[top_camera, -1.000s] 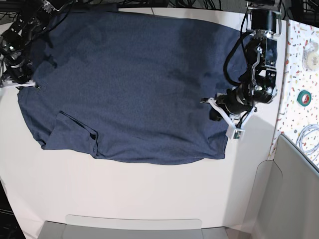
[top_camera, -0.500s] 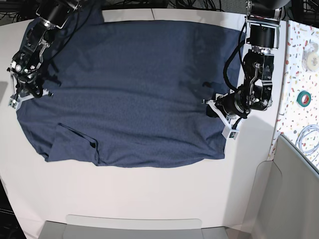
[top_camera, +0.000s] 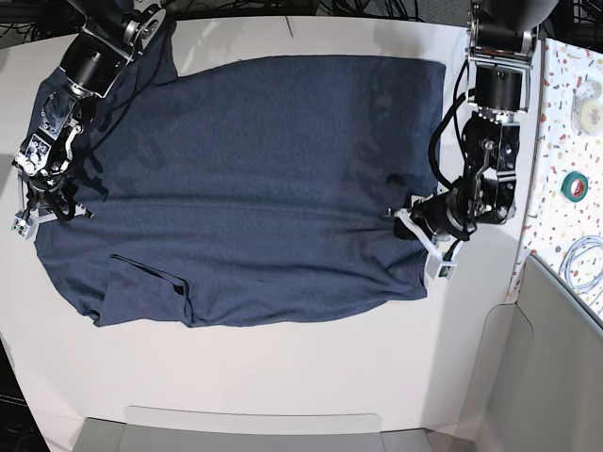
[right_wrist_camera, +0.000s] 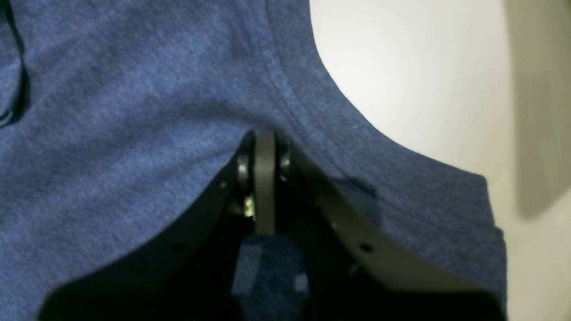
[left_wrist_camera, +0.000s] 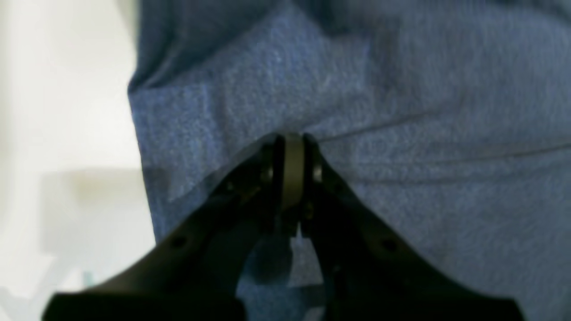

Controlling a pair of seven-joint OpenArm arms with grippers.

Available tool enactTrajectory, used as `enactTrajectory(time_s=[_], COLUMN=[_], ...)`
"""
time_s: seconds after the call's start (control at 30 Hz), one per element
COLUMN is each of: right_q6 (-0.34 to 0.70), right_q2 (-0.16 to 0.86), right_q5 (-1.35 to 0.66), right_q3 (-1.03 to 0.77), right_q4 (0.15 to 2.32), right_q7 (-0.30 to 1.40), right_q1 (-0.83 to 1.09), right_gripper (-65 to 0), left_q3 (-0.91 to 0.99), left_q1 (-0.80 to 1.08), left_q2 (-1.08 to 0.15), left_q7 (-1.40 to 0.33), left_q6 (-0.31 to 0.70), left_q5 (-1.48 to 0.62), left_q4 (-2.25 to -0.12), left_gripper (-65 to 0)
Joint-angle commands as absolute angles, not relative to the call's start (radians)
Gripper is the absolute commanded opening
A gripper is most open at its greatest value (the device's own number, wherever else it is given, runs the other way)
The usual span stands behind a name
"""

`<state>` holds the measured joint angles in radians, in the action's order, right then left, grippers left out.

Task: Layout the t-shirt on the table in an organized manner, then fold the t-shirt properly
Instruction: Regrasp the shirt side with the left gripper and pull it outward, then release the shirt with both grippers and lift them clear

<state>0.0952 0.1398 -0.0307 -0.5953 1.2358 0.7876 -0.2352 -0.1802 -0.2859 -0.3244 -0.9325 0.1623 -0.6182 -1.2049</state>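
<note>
Two arms — black, jointed metal links, cylindrical motor housings at upper corners of base view. Black cables loop along left arm (top_camera: 485, 141) and right arm (top_camera: 66, 104). White plastic pieces at wrists. Wrist views: black wedge-shaped fingers (left_wrist_camera: 357, 223), grey strip between tips, small round screw holes — slightly blurred.

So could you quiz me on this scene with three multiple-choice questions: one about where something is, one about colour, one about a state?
1. Where is the folded-over sleeve of the t-shirt in the base view?
A. lower left
B. top right
C. centre

2. What colour is the t-shirt?
A. red
B. navy blue
C. white

3. What is the left gripper doing?
A. gaping wide above the table
B. shut on the t-shirt
C. holding tape

Answers: A, the flap lies near the lower-left edge; B, the fabric is blue in every view; B, its jaws pinch cloth, as do those of the right gripper.
</note>
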Motion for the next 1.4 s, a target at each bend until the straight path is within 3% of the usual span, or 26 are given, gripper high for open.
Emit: enactTrajectory(time_s=[0.0,0.23,0.4,0.5,0.63,0.7,0.87,0.97,1.23,1.37], right_q6=[0.107,0.110,0.110,0.110,0.110,0.110,0.110,0.110,0.110,0.111], right_q2=[0.111,0.073,0.053,0.045,0.022,0.008,-0.007,-0.007,-0.010,-0.013], right_q5=[-0.044,-0.048,-0.048,-0.048,-0.048,-0.050,-0.093,-0.231,-0.928,-1.135], right_q3=[-0.591,-0.593,-0.593,-0.595,-0.598,-0.599,-0.647,-0.734,-1.204,-1.231], right_q4=[1.211,1.294,1.458,1.578,1.728,1.804,1.975,2.026,1.928,1.753], right_q7=[0.934,0.938,1.007,1.046,1.099,1.110,1.110,1.112,1.257,1.288], right_q1=[-0.206,-0.151,-0.125,-0.120,-0.111,-0.108,-0.053,0.018,0.312,0.424], right_gripper=[-65.0,-65.0,-65.0,-64.4,-52.4,-48.9,-48.2,-48.2,-48.1,-40.2], left_q3=[-0.177,-0.174,-0.173,-0.125,-0.058,-0.036,0.051,0.104,0.229,0.231], left_q1=[-0.300,-0.303,-0.285,-0.232,-0.200,-0.196,-0.104,-0.028,0.183,0.225], left_q2=[-0.335,-0.338,-0.343,-0.340,-0.335,-0.335,-0.338,-0.343,-0.363,-0.363], left_q7=[-0.931,-0.901,-0.901,-0.901,-0.901,-0.901,-0.903,-0.934,-0.974,-0.974], left_q6=[0.140,0.140,0.140,0.140,0.142,0.142,0.142,0.143,0.143,0.143], left_q5=[-0.573,-0.575,-0.576,-0.576,-0.576,-0.576,-0.576,-0.576,-0.576,-0.576], left_q4=[-1.190,-1.179,-1.296,-1.425,-1.546,-1.601,-1.781,-1.877,-1.980,-1.980], left_gripper=[-62.2,-62.2,-61.5,-54.1,-38.3,-36.4,-36.4,-36.4,-36.4,-36.4])
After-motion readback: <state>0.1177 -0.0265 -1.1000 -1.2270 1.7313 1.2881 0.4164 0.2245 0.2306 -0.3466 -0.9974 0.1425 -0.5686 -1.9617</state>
